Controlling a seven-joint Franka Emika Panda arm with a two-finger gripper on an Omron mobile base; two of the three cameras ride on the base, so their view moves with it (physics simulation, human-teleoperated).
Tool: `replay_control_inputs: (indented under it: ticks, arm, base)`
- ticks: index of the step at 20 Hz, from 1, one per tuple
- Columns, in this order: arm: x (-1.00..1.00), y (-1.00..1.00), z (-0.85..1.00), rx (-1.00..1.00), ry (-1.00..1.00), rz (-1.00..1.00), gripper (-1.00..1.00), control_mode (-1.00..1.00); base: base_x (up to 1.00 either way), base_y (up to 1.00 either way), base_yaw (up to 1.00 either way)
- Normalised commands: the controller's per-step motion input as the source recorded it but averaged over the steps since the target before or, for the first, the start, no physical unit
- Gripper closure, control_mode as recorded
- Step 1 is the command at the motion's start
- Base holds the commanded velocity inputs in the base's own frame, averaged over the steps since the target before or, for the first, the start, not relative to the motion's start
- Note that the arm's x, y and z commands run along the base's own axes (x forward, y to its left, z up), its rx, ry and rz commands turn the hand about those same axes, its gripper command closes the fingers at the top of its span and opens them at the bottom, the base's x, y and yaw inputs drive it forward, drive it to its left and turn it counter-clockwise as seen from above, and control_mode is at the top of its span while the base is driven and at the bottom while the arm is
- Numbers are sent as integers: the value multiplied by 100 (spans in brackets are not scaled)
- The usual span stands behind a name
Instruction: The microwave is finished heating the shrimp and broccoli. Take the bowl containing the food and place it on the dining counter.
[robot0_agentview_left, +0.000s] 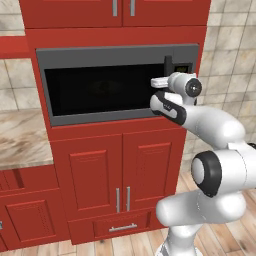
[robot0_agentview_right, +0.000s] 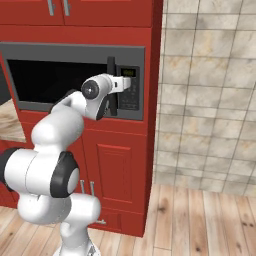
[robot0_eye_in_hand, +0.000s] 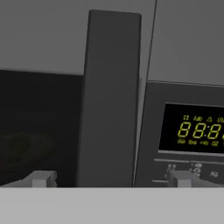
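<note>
The microwave (robot0_agentview_left: 117, 82) is seen at the centre of the left base view, built into red cabinets (robot0_agentview_left: 120, 175), its black glass door shut. The bowl is judged to sit behind that glass, where only a dim rounded shape is made out at the lower left of the hand view. The gripper (robot0_eye_in_hand: 111, 179) is held just before the handle (robot0_eye_in_hand: 111, 100), with the fingers (robot0_eye_in_hand: 41, 178) spread wide to either side of it and nothing held. The handle is judged stiff and smooth, best taken mid-length; the door is judged to swing stiffly. The shut door stands in the way of the bowl. The lit display (robot0_eye_in_hand: 192, 129) lies at the right, beside the handle.
</note>
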Motion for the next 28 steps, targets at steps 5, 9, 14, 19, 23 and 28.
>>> replay_control_inputs:
  ticks: [5, 9, 14, 19, 23, 28]
  arm:
    - [10, -3, 0, 0, 1, 1, 100, -100]
    - [0, 0, 0, 0, 0, 0, 100, -100]
    - [-32, 0, 0, 0, 0, 0, 100, -100]
    - [-72, 24, 17, 0, 0, 0, 100, -100]
    - [-92, 51, 52, 0, 0, 0, 100, -100]
    - [-100, 78, 72, -1, -2, 0, 100, -100]
  base:
    - [0, 0, 0]
    - [0, 0, 0]
    - [0, 0, 0]
    - [0, 0, 0]
    - [0, 0, 0]
    - [0, 0, 0]
